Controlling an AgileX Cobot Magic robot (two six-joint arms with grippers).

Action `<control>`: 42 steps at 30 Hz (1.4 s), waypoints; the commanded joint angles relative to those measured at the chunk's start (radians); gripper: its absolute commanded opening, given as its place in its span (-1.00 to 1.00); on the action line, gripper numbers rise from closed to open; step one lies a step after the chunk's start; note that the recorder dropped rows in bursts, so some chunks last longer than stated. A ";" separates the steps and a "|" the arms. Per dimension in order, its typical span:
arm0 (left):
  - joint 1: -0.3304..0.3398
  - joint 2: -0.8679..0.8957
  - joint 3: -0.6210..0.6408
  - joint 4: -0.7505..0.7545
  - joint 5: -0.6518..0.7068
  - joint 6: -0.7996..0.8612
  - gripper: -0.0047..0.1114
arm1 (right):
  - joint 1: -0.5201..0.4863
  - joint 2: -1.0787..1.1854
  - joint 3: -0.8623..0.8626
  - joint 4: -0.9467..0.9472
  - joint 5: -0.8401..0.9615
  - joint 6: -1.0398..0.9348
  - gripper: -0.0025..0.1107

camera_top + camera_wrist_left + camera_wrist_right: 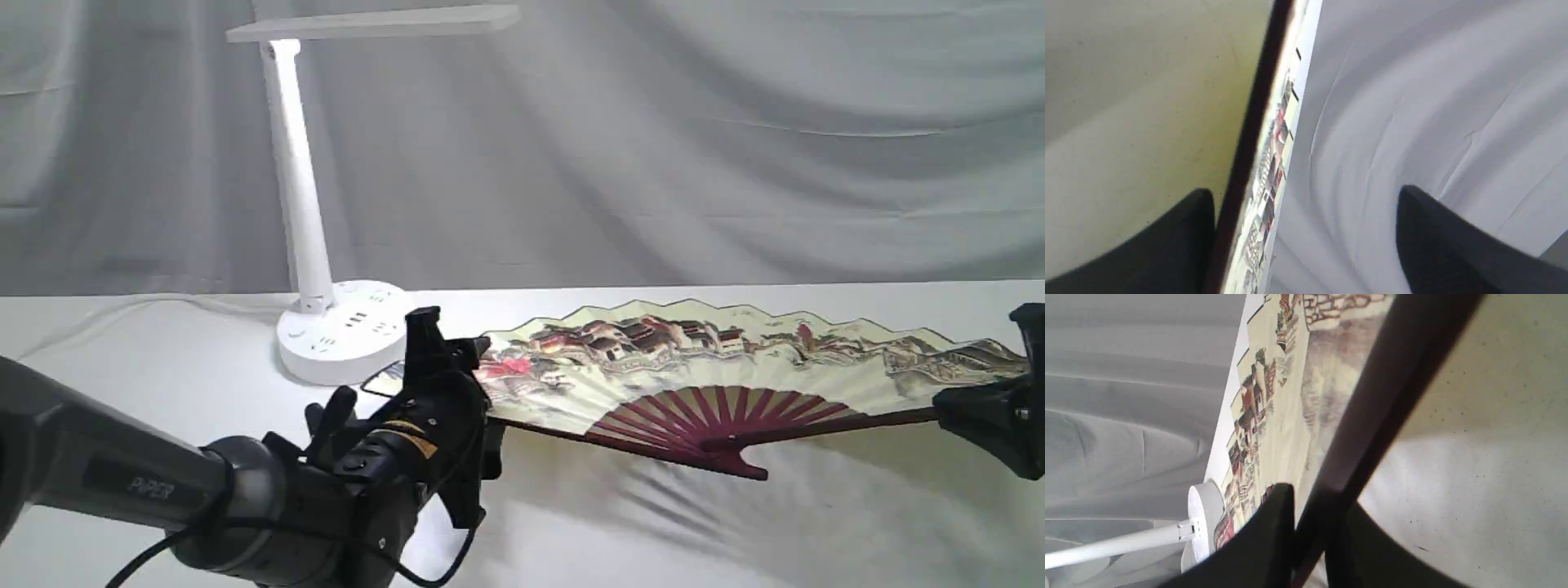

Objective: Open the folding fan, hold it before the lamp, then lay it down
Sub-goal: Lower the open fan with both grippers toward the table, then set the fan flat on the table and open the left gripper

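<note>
**Spotter:** What's on your left?

**Operator:** My left gripper (445,412) is released. Its fingers (1180,245) stand wide apart with nothing clamped. The lamp (302,204) stands just beyond it and a little to its left, with its round base on the desk (816,523) and its bar head high above.

**Spotter:** And the fan?

**Operator:** The fan (694,359) is spread fully open, painted side up, and reaches from my left gripper across to my right one. Its left outer rib (1249,134) runs between the open fingers, close against one of them. I can't tell whether they touch. That end's corner sits just beside the lamp's base.

**Spotter:** Is it flat on the desk?

**Operator:** It's low over it, with a shadow under the ribs. I can't tell if it rests there.

**Spotter:** Right side?

**Operator:** My right gripper (951,412) is clenched on the fan's right outer rib (1380,404), well out from the pivot. The dark rib runs straight out from between its fingers.
</note>
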 commanded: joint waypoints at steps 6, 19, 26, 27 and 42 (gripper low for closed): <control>0.050 -0.013 -0.006 0.183 0.021 -0.057 -0.02 | -0.008 -0.001 -0.069 -0.022 -0.069 -0.026 -0.96; 0.188 -0.069 -0.006 0.618 0.145 -0.257 -0.05 | -0.014 -0.001 -0.074 -0.022 -0.092 -0.022 -0.96; 0.217 -0.131 -0.006 0.708 0.185 -0.270 -0.05 | -0.012 -0.001 -0.074 -0.022 -0.090 -0.022 -0.96; 0.218 -0.137 -0.006 0.729 0.195 -0.270 -0.05 | -0.012 -0.001 -0.074 -0.022 -0.082 -0.022 -0.91; 0.255 -0.232 -0.006 1.130 0.284 -0.280 -0.05 | -0.012 -0.001 -0.074 -0.097 -0.097 -0.001 0.12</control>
